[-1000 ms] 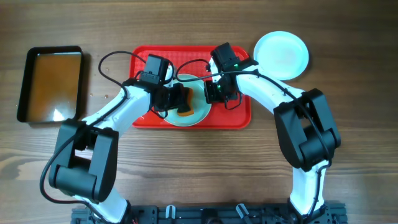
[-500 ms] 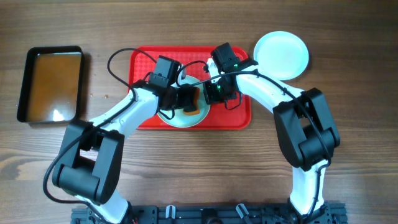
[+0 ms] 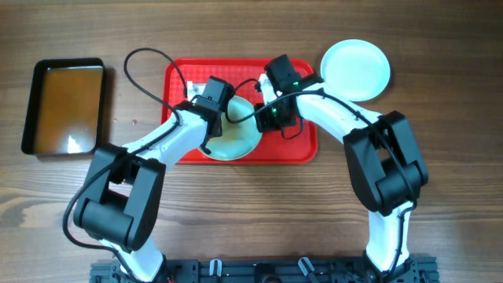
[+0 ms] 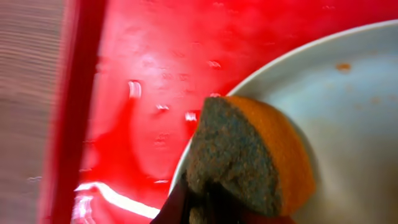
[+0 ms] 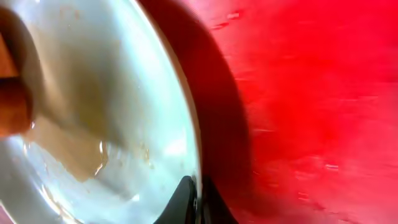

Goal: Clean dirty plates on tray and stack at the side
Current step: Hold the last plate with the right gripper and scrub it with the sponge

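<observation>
Overhead view: one dirty plate [image 3: 236,141] is seen on the red tray [image 3: 302,149], toward its near edge. A side plate [image 3: 355,69] is set off the tray on the table [image 3: 236,220], just beside the tray's far right corner, and looks clean. Whether it is one plate or a stack cannot be told from above. No other plate is seen on the tray. A black tray [image 3: 71,63] of brown liquid is noted well apart at the far left.

Left wrist view: the left gripper [image 4: 196,208] is closed on a sponge [image 4: 249,162], orange with a dark scouring face. The sponge is pressed at the rim of the dirty plate, where rim meets tray.

Right wrist view: the right gripper [image 5: 198,202] is clamped on the plate's rim, one dark finger on each side. The rim appears lifted, to judge by the shadow cast on the tray. A thin brownish film and wet streaks are recorded across the plate's inside.

Progress, as judged: at least one plate is already cleaned and placed aside. Wiping of the tray plate is under way and not finished, since residue is left. Remaining: the residue is to be cleared and the plate stacked on the side plate.
</observation>
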